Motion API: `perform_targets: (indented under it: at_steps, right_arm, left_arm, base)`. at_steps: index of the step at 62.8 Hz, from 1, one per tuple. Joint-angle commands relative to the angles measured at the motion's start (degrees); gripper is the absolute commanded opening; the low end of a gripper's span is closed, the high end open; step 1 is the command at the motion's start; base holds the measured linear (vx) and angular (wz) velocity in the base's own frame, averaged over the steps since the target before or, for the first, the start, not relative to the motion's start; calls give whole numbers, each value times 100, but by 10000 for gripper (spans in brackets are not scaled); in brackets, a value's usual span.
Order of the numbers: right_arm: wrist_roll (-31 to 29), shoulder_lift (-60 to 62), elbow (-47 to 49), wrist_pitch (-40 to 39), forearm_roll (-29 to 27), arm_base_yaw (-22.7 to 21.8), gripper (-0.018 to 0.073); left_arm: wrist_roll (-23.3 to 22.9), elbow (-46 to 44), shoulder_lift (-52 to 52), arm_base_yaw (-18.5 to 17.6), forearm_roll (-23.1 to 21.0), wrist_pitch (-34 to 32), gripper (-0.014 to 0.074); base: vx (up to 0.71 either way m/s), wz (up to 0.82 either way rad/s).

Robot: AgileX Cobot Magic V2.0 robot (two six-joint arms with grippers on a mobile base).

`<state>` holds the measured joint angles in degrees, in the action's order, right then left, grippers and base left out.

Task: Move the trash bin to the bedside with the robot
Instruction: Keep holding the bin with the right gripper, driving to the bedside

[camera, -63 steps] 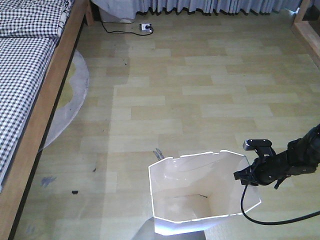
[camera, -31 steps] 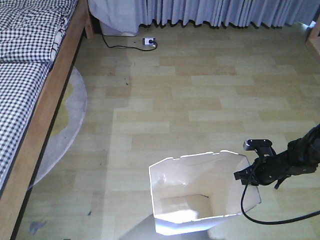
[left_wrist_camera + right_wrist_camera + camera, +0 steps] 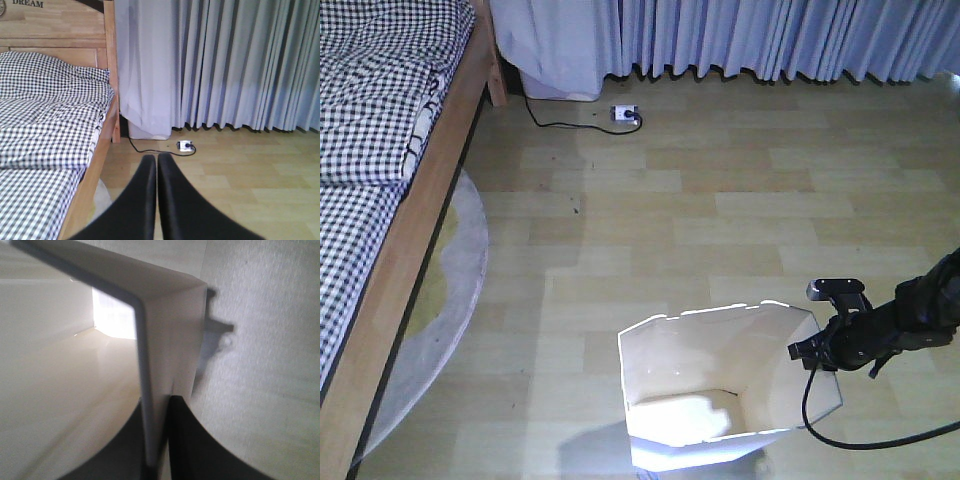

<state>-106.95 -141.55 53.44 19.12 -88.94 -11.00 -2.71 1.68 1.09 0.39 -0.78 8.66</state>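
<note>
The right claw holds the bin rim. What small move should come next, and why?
The right claw pinches the trash bin rim, and floor lies between it and the bed. So probably carry the bin left, toward the bed, without opening.

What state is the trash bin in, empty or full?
Empty. The front view looks down into the trash bin and shows only its bare walls and floor.

Floor (image 3: 740, 230): pale wood-look planks, slight sheen. Curtains (image 3: 770, 40): grey-blue, pleated, reaching floor along far side. White power strip (image 3: 625, 115) on floor just before curtains; black cable (image 3: 565, 126) runs left from it. Bed (image 3: 415, 235) at left: light wooden frame, black-and-white checked bedding. Pale round rug (image 3: 455, 300) partly under bed.
</note>
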Motion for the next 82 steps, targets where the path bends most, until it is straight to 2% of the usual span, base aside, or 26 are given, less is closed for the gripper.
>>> perform_targets:
  at_steps: [1, 82]
  right_arm:
    - [30, 413, 52, 1015, -118, -28, -6]
    - [30, 413, 52, 1015, -118, -28, -6]
  left_arm:
    - [-52, 158, 55, -16, -17, -447, -6]
    - [-52, 158, 55, -16, -17, -447, -6]
  base:
    - [45, 2]
    - [42, 3]
